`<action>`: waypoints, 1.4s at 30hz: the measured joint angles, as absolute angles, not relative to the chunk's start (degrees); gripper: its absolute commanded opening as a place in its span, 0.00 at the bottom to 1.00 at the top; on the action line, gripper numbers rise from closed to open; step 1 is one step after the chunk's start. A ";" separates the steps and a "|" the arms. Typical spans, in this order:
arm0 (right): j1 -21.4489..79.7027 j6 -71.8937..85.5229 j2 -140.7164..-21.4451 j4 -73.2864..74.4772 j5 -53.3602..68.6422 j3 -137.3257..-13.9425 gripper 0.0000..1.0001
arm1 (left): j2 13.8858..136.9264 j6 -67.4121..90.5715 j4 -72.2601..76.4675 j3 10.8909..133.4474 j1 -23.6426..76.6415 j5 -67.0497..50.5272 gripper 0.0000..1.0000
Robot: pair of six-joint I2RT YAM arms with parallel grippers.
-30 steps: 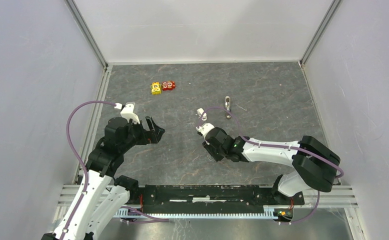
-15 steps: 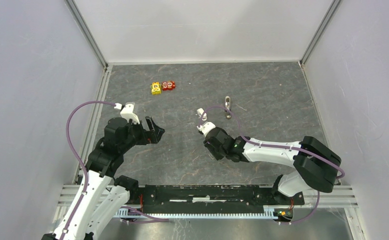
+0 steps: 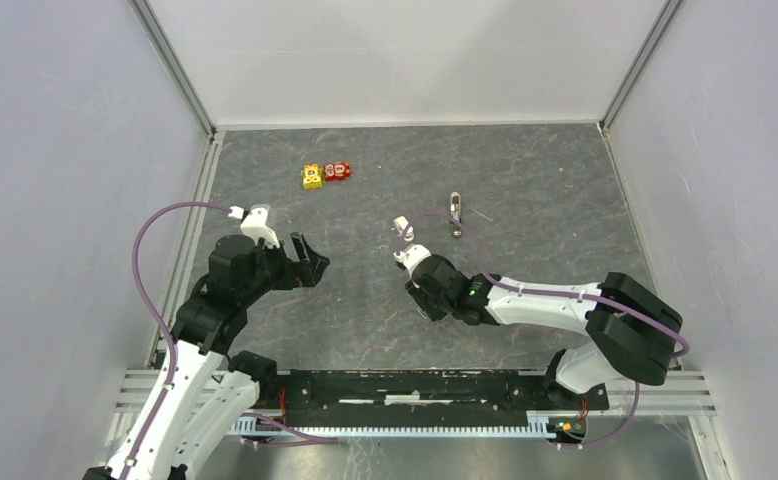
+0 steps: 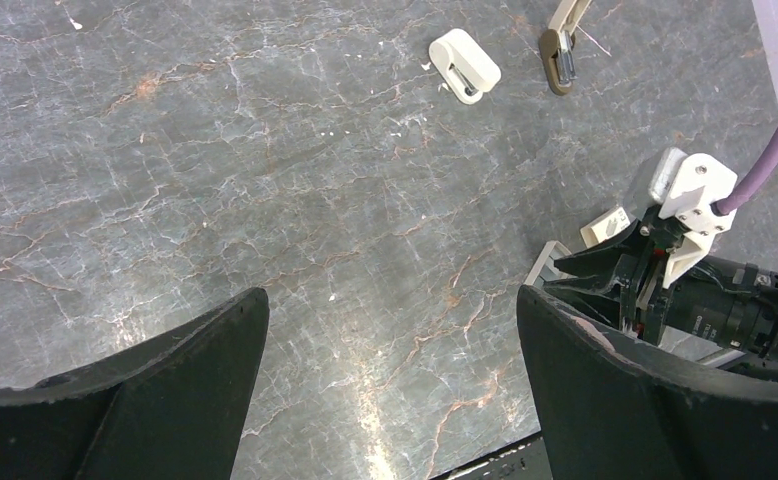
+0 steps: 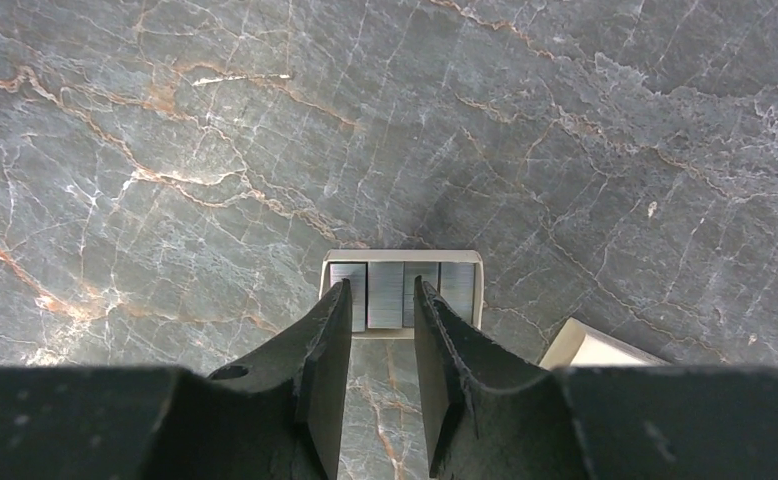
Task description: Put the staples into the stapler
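Observation:
The cream-white mini stapler (image 3: 402, 228) lies on the dark marble table and also shows in the left wrist view (image 4: 464, 66). A small cream tray (image 5: 402, 258) holds several grey staple strips (image 5: 385, 293). My right gripper (image 5: 380, 300) points down at this tray, jaws a narrow gap apart, with its tips on either side of one strip. I cannot tell if they touch it. In the top view the right gripper (image 3: 414, 283) is just below the stapler. My left gripper (image 4: 390, 340) is wide open and empty, hovering to the left (image 3: 310, 260).
A slim grey metal piece with a cream end (image 3: 455, 213) lies right of the stapler (image 4: 562, 45). A cream lid (image 5: 590, 350) lies beside the staple tray. Yellow and red toy blocks (image 3: 325, 173) sit at the back left. Walls enclose the table.
The right arm has shifted only very slightly over the staple tray. The left arm has not moved.

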State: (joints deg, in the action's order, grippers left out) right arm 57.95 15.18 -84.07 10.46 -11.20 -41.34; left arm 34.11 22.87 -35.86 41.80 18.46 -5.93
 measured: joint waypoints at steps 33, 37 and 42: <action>53.12 18.20 -78.06 3.84 -3.31 -35.46 0.20 | 34.39 22.87 -35.88 41.80 18.46 -4.54 1.00; 53.12 17.37 -77.30 4.01 -5.13 -35.46 0.26 | 34.39 22.87 -35.88 41.80 18.46 -4.49 1.00; 53.12 15.09 -77.67 4.34 -5.02 -35.46 0.29 | 34.50 22.87 -35.88 41.80 18.46 -4.47 1.00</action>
State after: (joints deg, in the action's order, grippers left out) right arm 53.12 15.09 -77.67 4.34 -5.02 -35.46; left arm 34.50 22.87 -35.88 41.80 18.46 -4.47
